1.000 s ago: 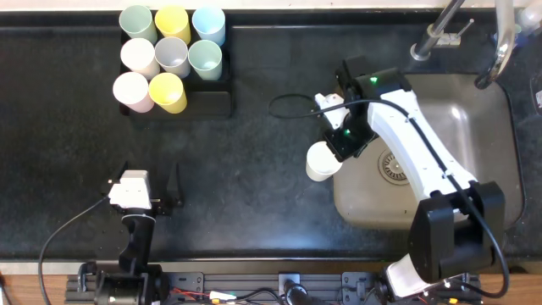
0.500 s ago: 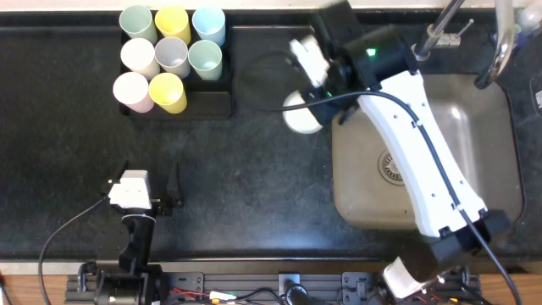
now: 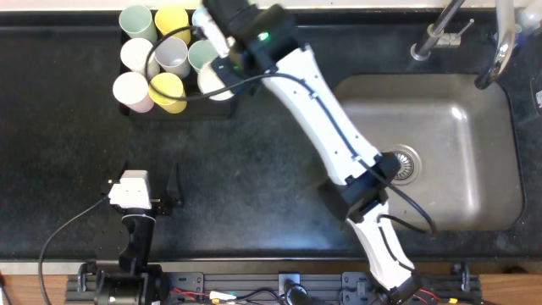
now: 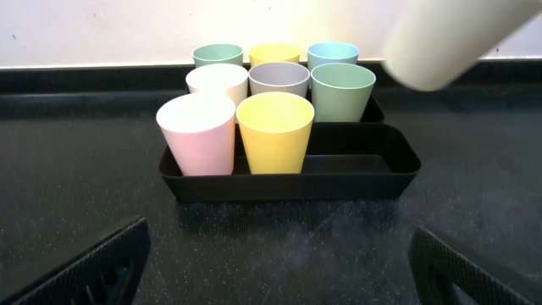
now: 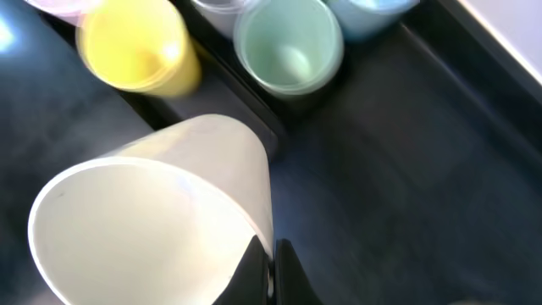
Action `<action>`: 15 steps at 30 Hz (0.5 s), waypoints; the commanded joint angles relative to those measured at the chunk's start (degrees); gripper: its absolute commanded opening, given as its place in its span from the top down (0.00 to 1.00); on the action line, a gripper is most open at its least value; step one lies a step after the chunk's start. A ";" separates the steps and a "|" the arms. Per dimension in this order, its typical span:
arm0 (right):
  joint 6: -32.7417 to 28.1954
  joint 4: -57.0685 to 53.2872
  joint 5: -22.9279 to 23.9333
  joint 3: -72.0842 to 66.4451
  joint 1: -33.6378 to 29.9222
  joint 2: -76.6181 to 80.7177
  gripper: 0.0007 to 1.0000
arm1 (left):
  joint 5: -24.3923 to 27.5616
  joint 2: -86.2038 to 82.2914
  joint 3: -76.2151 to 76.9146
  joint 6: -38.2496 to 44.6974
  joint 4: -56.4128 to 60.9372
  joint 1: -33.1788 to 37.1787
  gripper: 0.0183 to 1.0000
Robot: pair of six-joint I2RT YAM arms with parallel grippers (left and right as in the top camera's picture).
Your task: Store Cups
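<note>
Cream-white tapered plastic cup (image 5: 161, 212): plain smooth wall, wide round mouth, inside same pale colour as outside. Held off the surface, tilted, above rt end of black plastic tray (image 3: 218, 107), near mid-row mint-green cup (image 3: 203, 56).
Right hand (image 5: 269, 269): fingers closed on cup wall at rim, pinching it.
Tray contents, 8 pcs, all upright, mouths up:
- back row: mint cup (image 4: 217, 55), yellow cup (image 4: 273, 52), lt-blue cup (image 4: 332, 52)
- mid row: white cup (image 4: 217, 82), grey cup (image 4: 279, 79), plus mint-green above
- front row: pink cup (image 4: 196, 134), larger yellow cup (image 4: 274, 131)

Left hand (image 3: 150, 174): fingers spread wide, well apart from tray, facing it over black speckled tabletop (image 3: 254, 186).
Stainless steel sink (image 3: 457, 127): set in tabletop, rt side.
</note>
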 commanded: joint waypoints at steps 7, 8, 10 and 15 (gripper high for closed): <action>1.09 3.67 2.60 2.86 1.57 7.10 0.96 | -0.48 -0.46 -0.15 -0.59 -0.02 0.07 0.00; 1.01 3.69 3.52 2.86 1.57 7.54 0.96 | -0.48 -0.46 -0.17 -0.59 -0.02 0.07 0.00; 0.24 4.07 3.37 2.86 1.64 8.52 0.96 | -0.48 -0.46 -0.15 -0.59 -0.02 0.07 0.00; -0.11 5.79 3.15 2.86 1.86 9.99 0.96 | -0.48 -0.46 -0.15 -0.59 -0.02 0.07 0.00</action>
